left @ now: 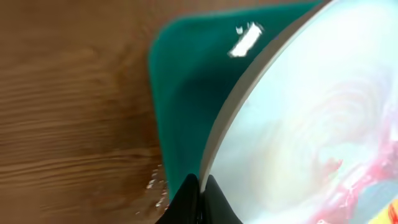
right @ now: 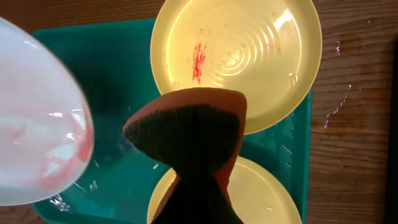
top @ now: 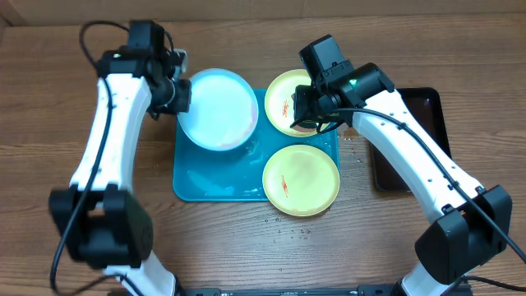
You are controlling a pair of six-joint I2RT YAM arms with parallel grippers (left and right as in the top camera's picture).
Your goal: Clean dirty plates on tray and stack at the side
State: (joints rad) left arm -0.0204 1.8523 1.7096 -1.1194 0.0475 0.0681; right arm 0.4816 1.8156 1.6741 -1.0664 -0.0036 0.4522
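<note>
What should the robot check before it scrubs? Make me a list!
1. Left gripper pinching the white plate by its rim: ok.
2. Right gripper holding the sponge: ok.
3. White plate clean: not ok, red smears.
4. Far yellow plate and near yellow plate clean: not ok, a red smear on each.
5. Sponge touching a plate: no.

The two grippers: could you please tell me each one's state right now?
Left gripper: shut on the whitish plate, at its rim.
Right gripper: shut on the brown sponge.
</note>
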